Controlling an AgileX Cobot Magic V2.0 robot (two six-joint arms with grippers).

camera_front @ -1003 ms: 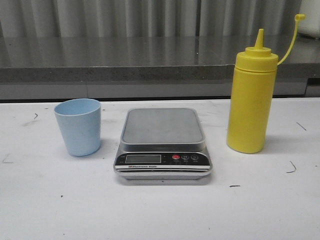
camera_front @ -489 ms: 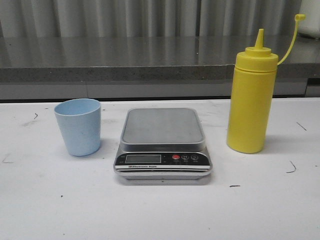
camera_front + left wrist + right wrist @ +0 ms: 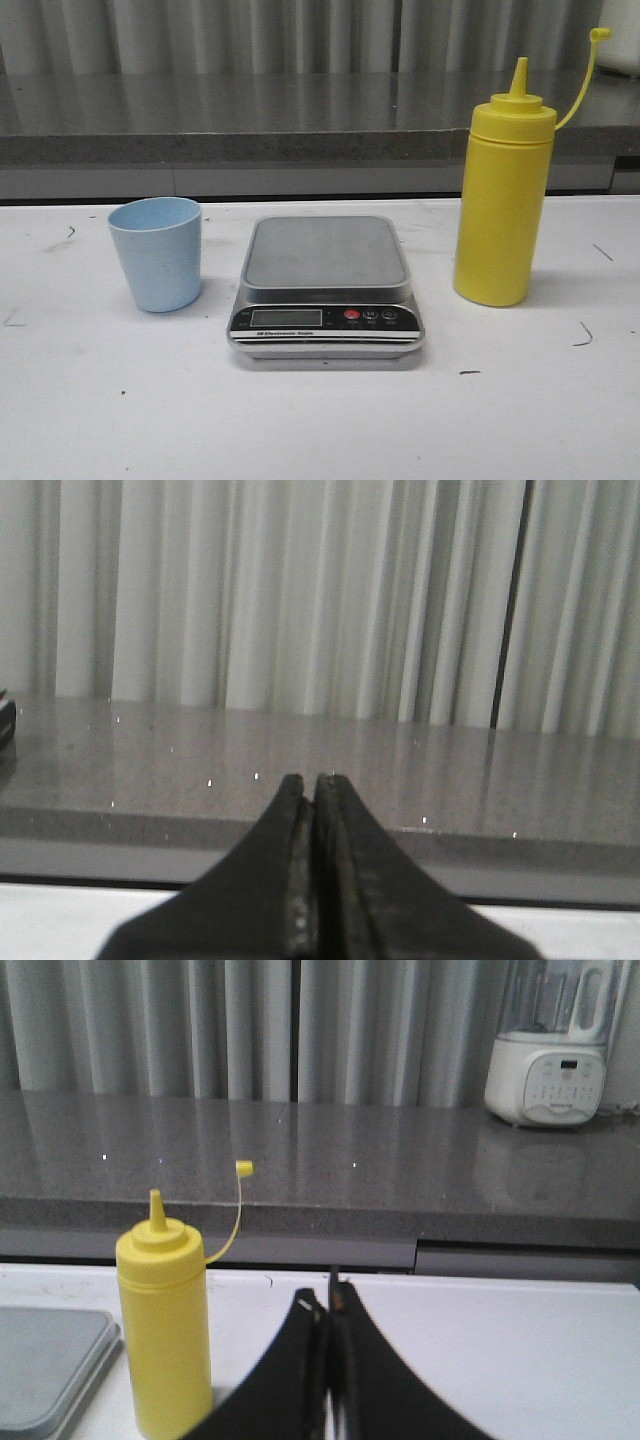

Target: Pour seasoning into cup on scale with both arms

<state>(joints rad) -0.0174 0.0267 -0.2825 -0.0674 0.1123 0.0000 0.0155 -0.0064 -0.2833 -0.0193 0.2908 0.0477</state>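
Standing upright on the white table (image 3: pixel 320 430), the seasoning bottle (image 3: pixel 502 195) is to the right of the scale (image 3: pixel 326 285) and the cup (image 3: pixel 157 252) to its left, each apart from it, with the scale's platform bare. The right gripper (image 3: pixel 325 1305) has its fingers pressed together on nothing, the bottle near it and off to one side, not touching. The left gripper (image 3: pixel 309 782) is likewise closed and empty, facing the grey counter (image 3: pixel 320 770) and curtain (image 3: pixel 300 590).
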